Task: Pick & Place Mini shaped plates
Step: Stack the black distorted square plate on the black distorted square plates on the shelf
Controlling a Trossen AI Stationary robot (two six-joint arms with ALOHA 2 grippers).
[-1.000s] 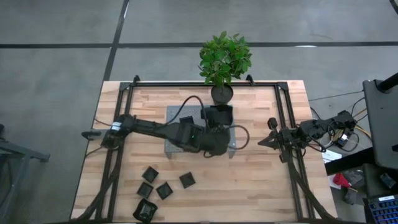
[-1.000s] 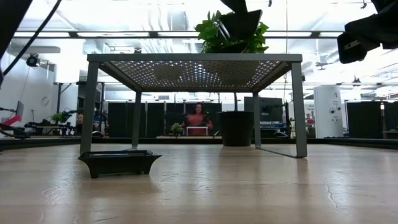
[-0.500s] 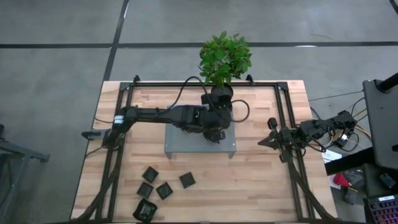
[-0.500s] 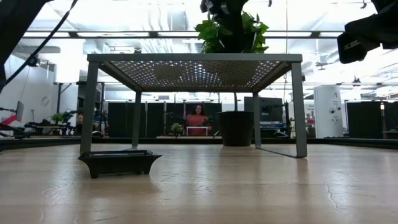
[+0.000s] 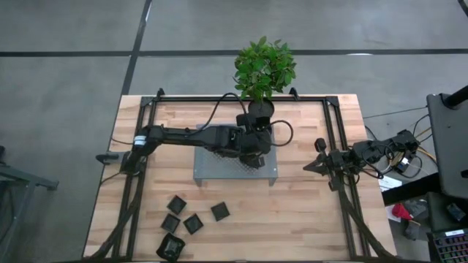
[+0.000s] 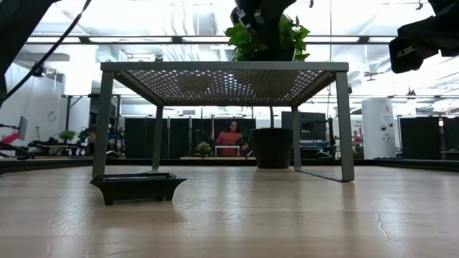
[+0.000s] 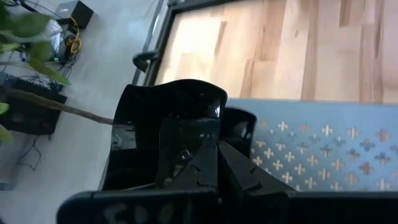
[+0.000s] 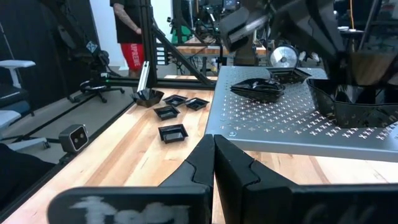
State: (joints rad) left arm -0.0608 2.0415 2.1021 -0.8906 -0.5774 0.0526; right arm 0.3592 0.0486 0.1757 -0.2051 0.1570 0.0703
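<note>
A pale wooden tabletop (image 5: 307,212) carries a grey perforated platform (image 5: 219,171) near its middle, standing on four thin legs. At the far edge of the tabletop, just beyond the platform, a leafy green plant (image 5: 263,67) rises from a black pot (image 6: 272,148). Black metal framing (image 5: 333,117) runs along the tabletop's sides. Around it lies grey floor (image 5: 66,66) crossed by dark lines. In the room behind, a person (image 6: 230,138) in red stands far off.

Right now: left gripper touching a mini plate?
Touching. The left wrist view shows the left gripper shut on a black mini plate, fingers clamped on its rim, above the grey platform.
</note>
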